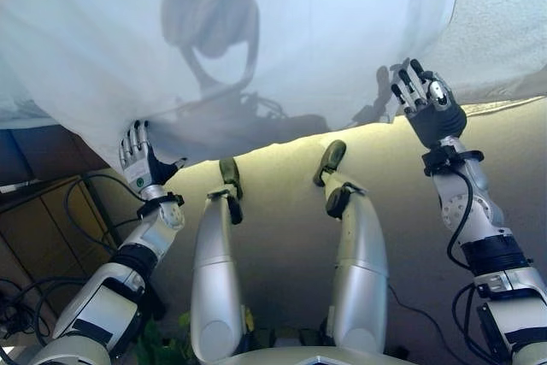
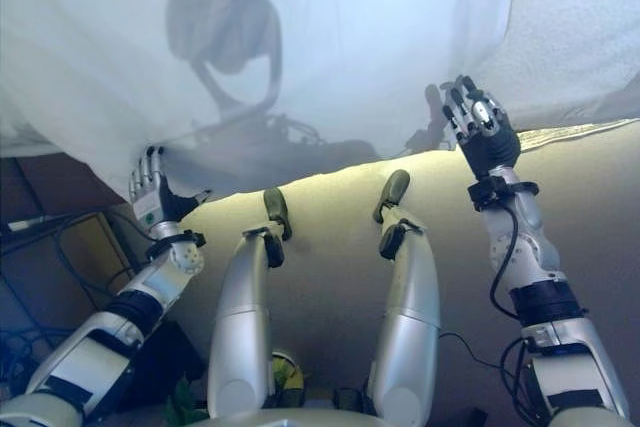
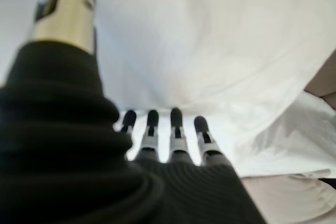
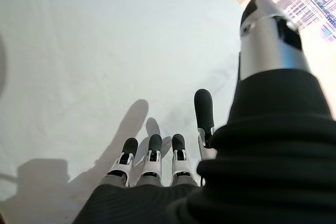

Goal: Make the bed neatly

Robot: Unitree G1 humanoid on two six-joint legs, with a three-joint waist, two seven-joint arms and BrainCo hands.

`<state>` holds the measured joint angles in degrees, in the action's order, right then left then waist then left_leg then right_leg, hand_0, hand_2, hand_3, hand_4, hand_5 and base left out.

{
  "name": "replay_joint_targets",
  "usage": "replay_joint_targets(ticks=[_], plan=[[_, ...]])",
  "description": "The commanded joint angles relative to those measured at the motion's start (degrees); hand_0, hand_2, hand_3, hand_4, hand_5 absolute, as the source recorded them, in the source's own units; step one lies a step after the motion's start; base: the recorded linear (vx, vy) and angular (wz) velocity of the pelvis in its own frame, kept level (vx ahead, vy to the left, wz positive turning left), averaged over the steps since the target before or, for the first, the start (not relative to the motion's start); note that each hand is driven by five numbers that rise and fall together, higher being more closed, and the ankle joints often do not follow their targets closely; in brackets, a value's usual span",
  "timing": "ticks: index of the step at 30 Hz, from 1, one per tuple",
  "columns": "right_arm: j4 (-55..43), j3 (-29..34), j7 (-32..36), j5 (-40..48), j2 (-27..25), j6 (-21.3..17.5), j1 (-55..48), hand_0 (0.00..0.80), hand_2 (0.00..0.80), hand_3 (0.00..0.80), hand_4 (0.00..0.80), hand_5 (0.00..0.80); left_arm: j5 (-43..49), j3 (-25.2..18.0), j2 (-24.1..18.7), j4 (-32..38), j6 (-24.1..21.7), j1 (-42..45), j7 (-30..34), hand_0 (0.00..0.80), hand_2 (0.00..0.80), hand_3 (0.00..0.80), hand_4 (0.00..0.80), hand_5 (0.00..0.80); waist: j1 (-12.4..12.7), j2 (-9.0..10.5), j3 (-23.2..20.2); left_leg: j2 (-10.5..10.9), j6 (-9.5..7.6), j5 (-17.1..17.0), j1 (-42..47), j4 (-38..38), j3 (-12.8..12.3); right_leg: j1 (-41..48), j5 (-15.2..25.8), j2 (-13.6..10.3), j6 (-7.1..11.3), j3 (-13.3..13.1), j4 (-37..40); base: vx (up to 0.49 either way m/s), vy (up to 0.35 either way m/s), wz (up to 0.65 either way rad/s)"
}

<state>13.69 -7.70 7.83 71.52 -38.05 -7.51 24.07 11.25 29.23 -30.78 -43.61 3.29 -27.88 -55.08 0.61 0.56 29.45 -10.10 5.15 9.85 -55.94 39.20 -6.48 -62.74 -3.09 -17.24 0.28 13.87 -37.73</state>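
Here, the white sheet (image 1: 256, 32) takes up most of what you see: it spreads over the bed in front of the robot, with its near hem running from lower left up towards the right, and the floor showing bare and pale below it. The cloth looks thin and mostly smooth, with soft folds near the hem and a bunched stretch towards the far right, so it probably needs drawing flat there. To the right, a textured white cover (image 1: 504, 23) lies under or beside the sheet; which one, you cannot tell from here.

Both arms reach to that hem, likely so you can press and even out the edge. The right hand (image 1: 429, 104) has its fingers straight and spread, laid on or just over the sheet and gripping nothing. The left hand (image 1: 139, 158) sits at the hem's lower corner, fingers extended and uncurled against the cloth; its wrist view is blurred, but no pinch shows.
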Motion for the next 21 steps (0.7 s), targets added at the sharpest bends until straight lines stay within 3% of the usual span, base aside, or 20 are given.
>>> replay_joint_targets(ticks=[1,5,14,21], plan=[[-5.9,0.4,1.6,2.3,-3.5,-2.0,-1.0,0.000,0.000,0.000,0.000,0.000,1.6,-1.4,-3.3,0.2,0.3,2.8,-0.4,0.000,0.000,0.000,0.000,0.000,1.2,2.02,0.3,-3.7,2.00,-9.1,-5.9,-1.5,6.0,1.1,16.6,-7.2,13.14,-4.6,11.9,-0.012,-0.004,-0.05],[-5.8,-0.1,2.4,3.1,-3.8,-2.7,-0.6,0.000,0.000,0.000,0.000,0.000,1.3,-1.5,-4.2,-0.2,0.5,2.1,0.3,0.000,0.000,0.000,0.000,0.000,1.3,2.49,0.3,-3.3,2.05,-9.1,-8.0,-0.7,7.1,-0.4,16.7,-6.4,13.21,-4.8,11.5,-0.002,-0.001,-0.01],[-6.0,-0.5,3.9,4.5,-3.9,-3.1,-0.5,0.000,0.000,0.000,0.000,0.000,0.3,-1.3,-5.2,-3.3,5.8,2.8,3.4,0.000,0.000,0.000,0.000,0.000,1.7,3.74,0.3,-3.1,2.03,-9.2,-10.1,-0.7,8.6,-1.1,17.1,-5.2,13.32,-4.1,12.7,-0.016,-0.009,-0.12],[-6.2,-0.4,4.7,3.5,-3.5,-1.8,0.1,0.000,0.000,0.000,0.000,0.000,-3.6,-0.6,-3.7,-9.0,15.2,3.7,13.6,0.000,0.000,0.000,0.000,0.000,1.3,3.63,0.3,-2.4,2.08,-9.7,-9.3,-2.0,8.7,-0.8,17.3,-4.8,13.39,-4.1,13.4,-0.016,0.035,-0.04]])
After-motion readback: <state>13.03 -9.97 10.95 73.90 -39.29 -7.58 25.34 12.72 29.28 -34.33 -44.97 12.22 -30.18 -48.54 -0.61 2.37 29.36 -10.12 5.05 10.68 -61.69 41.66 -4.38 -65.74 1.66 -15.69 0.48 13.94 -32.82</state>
